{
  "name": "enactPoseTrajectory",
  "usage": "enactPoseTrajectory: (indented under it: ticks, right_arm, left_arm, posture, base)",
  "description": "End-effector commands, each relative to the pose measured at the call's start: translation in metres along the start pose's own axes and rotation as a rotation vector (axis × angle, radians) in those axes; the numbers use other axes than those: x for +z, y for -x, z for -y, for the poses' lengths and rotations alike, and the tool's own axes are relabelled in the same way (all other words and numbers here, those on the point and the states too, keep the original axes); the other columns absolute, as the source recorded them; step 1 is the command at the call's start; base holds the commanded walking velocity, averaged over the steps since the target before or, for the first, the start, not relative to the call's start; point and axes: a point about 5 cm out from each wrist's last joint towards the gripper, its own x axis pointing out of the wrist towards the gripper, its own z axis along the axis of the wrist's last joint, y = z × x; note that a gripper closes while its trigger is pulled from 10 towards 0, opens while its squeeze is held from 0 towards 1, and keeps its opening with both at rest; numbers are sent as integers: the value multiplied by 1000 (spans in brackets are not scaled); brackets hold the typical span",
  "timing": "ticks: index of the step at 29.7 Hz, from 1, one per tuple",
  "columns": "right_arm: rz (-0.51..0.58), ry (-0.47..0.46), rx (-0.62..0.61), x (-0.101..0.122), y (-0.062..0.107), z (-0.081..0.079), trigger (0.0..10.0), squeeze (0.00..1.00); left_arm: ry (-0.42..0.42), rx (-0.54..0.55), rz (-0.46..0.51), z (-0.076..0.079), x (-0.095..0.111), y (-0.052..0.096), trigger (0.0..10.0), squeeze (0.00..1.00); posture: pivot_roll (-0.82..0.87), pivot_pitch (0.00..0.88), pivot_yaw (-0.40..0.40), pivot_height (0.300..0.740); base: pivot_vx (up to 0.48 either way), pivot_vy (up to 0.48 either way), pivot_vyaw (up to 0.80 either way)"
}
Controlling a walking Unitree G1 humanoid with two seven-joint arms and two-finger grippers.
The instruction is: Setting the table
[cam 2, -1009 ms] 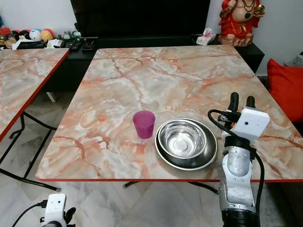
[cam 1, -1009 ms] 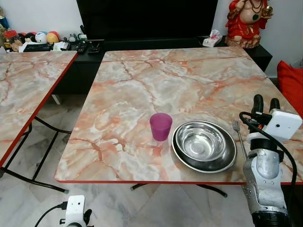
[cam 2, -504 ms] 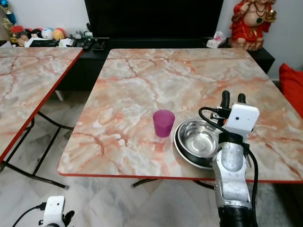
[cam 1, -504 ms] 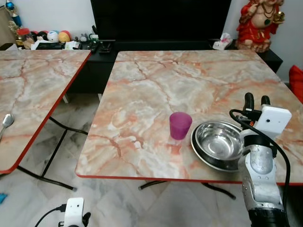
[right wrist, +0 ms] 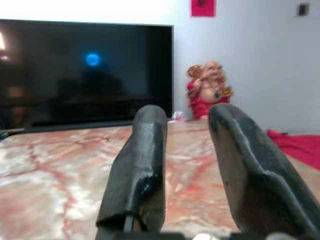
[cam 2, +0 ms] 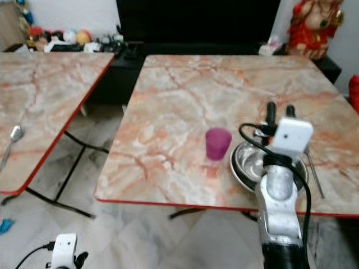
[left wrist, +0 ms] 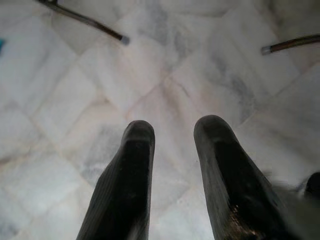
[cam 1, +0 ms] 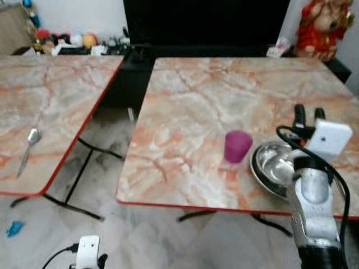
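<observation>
We observe the right gripper [cam 1: 307, 112] raised above the tabletop [cam 1: 196, 95], fingers apart and empty. The steel bowl [cam 1: 268, 165] lies directly below and just left of it; the purple cup [cam 1: 237, 146] stands further left, beside the bowl. The left gripper [left wrist: 172, 145] hangs over the floor, fingers apart. A spoon [cam 1: 28, 147] rests on the neighbouring tabletop, well apart to the left.

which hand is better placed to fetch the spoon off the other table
Left, probably. The spoon lies on the table to the robot's left, and the left hand hangs low on that side, open and empty. The right hand is raised over the bowl, on the far side from it.
</observation>
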Motion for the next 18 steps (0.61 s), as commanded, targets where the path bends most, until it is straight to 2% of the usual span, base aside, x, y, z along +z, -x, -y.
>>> enactPoseTrajectory:
  ticks: [1,3,13,18]
  right_arm:
    - [25,-29,33,7,-1,-12,10000,0]
    - [26,-39,35,8,-2,-12,10000,0]
    - [23,-41,46,8,-3,-14,10000,0]
    - [28,-42,56,9,-4,-16,10000,0]
  left_arm:
    - [0,22,-34,-9,-9,3,10000,0]
    - [0,23,-34,-10,-9,3,10000,0]
    - [3,27,-34,-10,-8,3,10000,0]
    - [2,27,-35,-12,-8,3,10000,0]
  posture:
    - [-12,25,38,740]
    - [-12,25,38,740]
    - [-10,27,38,740]
    - [-12,28,39,740]
  base:
    - [0,319,638]
    - [0,322,450]
    - [0,319,0]
    - [0,319,481]
